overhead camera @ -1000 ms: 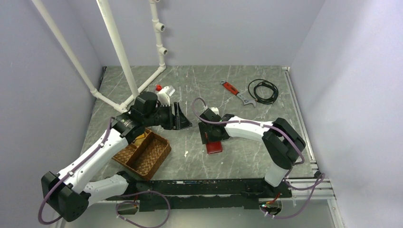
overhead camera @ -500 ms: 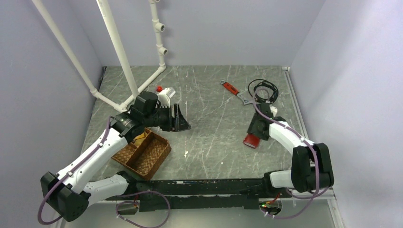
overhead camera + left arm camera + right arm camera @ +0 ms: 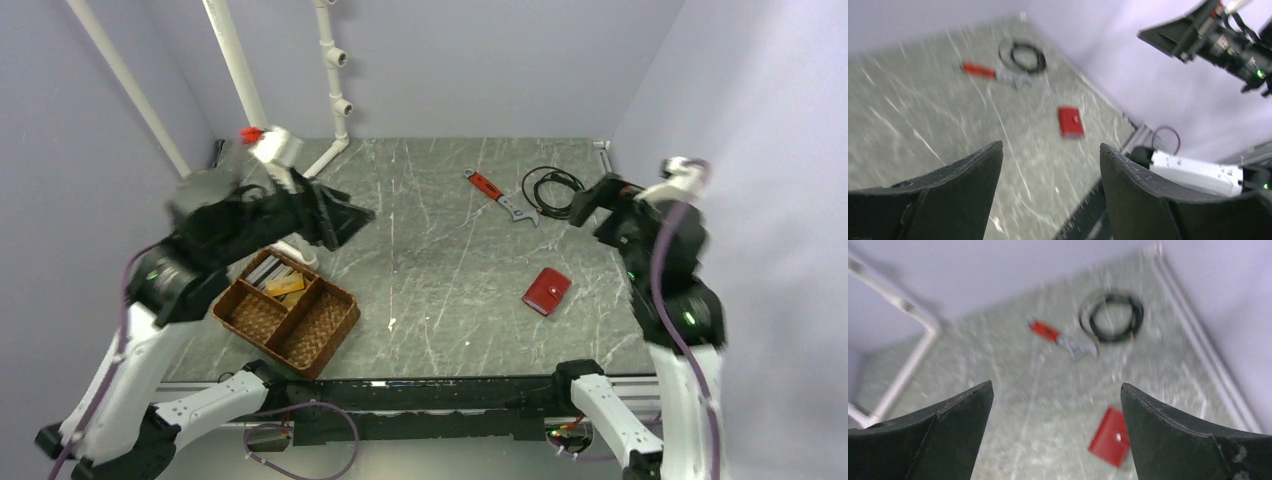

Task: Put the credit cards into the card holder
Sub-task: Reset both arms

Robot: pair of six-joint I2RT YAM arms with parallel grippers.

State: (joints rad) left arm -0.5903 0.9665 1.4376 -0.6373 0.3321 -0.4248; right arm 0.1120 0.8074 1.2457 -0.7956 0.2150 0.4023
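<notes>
The red card holder [image 3: 547, 290] lies closed and flat on the table right of centre; it also shows in the left wrist view [image 3: 1070, 121] and the right wrist view [image 3: 1109, 436]. Credit cards [image 3: 272, 277], one gold-brown and others pale, lie in a compartment of the wicker tray [image 3: 300, 325]. My left gripper [image 3: 355, 215] is raised high above the table's left side, open and empty [image 3: 1050, 145]. My right gripper [image 3: 585, 205] is raised high at the right, above and beyond the card holder, open and empty [image 3: 1056, 384].
A red-handled wrench [image 3: 495, 193] and a coiled black cable [image 3: 553, 190] lie at the back right. White pipe framing [image 3: 250, 100] stands at the back left. Walls close in both sides. The views are motion-blurred.
My right gripper carried the card holder to the right, let it go and lifted away. Both arms have risen high off the table; the left one swung back toward the left.
</notes>
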